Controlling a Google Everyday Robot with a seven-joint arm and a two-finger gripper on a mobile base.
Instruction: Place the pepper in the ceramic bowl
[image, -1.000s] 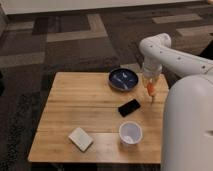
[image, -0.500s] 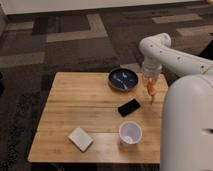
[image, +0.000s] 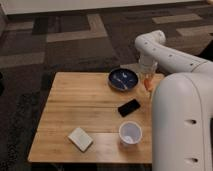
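Observation:
The pepper (image: 148, 85) is small, orange-red and tapered, and hangs point-down from my gripper (image: 147, 79), which is shut on its upper end. It is held above the table's right side, just right of the ceramic bowl (image: 123, 79). The bowl is shallow, round and dark blue-grey with pale marks inside, and sits at the table's far edge. The white arm comes in from the right and bends down over the gripper.
On the wooden table (image: 80, 100) lie a black phone (image: 129, 107), a white translucent plastic cup (image: 130, 133) near the front and a pale flat box (image: 80, 138) at front left. My white body (image: 182, 125) blocks the right side. Patterned carpet lies all around.
The gripper with the pepper has shifted slightly left toward the bowl. Nothing else has moved.

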